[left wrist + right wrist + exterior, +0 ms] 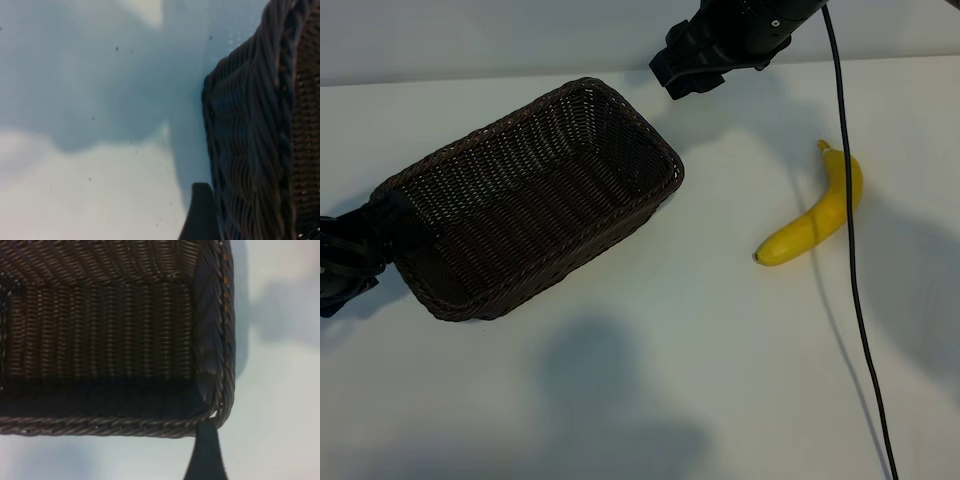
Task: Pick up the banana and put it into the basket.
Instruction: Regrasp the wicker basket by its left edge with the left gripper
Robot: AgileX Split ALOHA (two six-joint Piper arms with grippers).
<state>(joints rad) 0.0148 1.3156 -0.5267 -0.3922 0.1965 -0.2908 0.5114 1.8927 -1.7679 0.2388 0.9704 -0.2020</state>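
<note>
The banana [815, 218] lies on the white table [670, 380], well apart from the basket [535, 195] (nothing inside it); the left gripper [350, 255] sits at the basket's near-left end, the right gripper [705, 55] hangs beyond its far corner, tilted downward; both spread, holding nothing.

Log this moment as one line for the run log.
yellow curved banana: on table, untouched | dark brown woven wicker basket: empty | left gripper: open, beside basket | right gripper: open, above basket's far end
</note>
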